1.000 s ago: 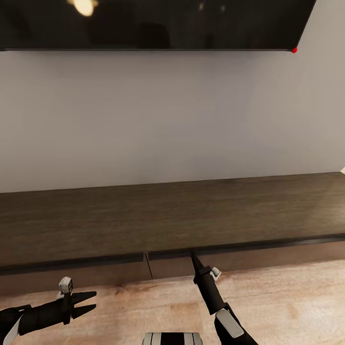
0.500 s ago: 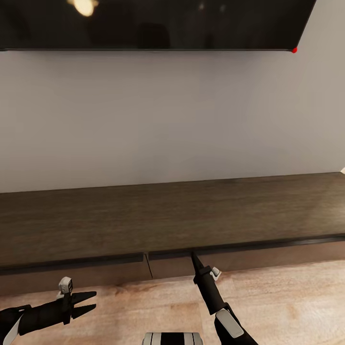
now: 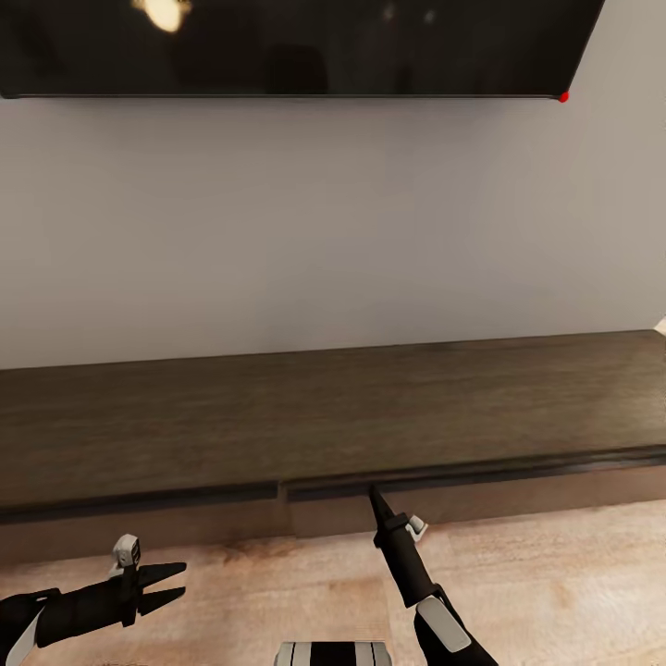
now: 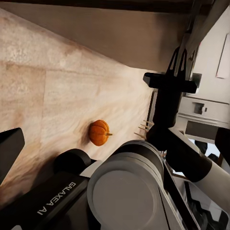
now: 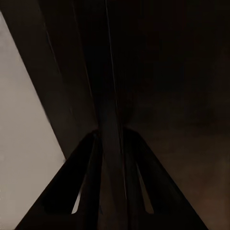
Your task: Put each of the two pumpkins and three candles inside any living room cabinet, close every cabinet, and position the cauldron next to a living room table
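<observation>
Head view, cabinet: long dark-brown unit running along the pale wall, flat top bare; drawer fronts under the lip look pushed in, so nothing inside can be seen.
Head view, screen: dark panel on the wall above the cabinet.
Head view, left end effector: low over the wooden floor, fingers parted, released, holding nothing.
Head view, right end effector: fingers looking like a single point from here, clenched, tip right at the cabinet's front beside the seam between two drawers.
Left wrist view, pumpkin: one orange ribbed pumpkin lying on the floor, near the robot's base, apart from the cabinet.
Right wrist view, right end effector: dark fingers a little apart, closed on the edge of a dark wood drawer front; a thin seam runs ahead of them.
</observation>
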Controlling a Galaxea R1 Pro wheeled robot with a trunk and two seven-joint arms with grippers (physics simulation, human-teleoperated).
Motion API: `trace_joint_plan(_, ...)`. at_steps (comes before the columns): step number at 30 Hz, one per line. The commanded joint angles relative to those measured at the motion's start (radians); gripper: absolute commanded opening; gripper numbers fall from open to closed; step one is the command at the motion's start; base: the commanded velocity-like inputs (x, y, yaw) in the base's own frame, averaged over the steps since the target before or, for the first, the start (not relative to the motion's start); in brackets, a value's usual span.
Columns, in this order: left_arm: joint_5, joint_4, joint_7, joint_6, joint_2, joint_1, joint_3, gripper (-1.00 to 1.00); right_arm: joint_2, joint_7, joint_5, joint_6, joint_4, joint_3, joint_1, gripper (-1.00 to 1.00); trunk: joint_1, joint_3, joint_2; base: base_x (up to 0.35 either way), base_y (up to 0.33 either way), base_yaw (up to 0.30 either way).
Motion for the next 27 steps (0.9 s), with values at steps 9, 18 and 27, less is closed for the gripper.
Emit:
trace_joint_plan(9, -0.002, 0.0, -0.004, 0.011, 0.0, 0.0, 0.0, 1.0, 0.001, 0.01, -0.008, 0.016, 0.0, 0.001, -0.001, -1.0, -0.001, -0.001, 0.0, -0.131, 0.0, 0.0)
trace_joint_plan(18, -0.001, 0.0, -0.004, 0.011, 0.0, 0.0, 0.001, 1.0, 0.001, 0.01, -0.008, 0.016, 0.0, 0.001, 0.0, -1.0, -0.001, -0.001, 0.0, -0.159, 0.0, 0.0)
trace_joint_plan(27, -0.002, 0.0, -0.004, 0.011, 0.0, 0.0, 0.001, 1.0, 0.001, 0.01, -0.007, 0.016, 0.0, 0.001, -0.001, -1.0, -0.001, -0.001, 0.0, -0.173, 0.0, 0.0)
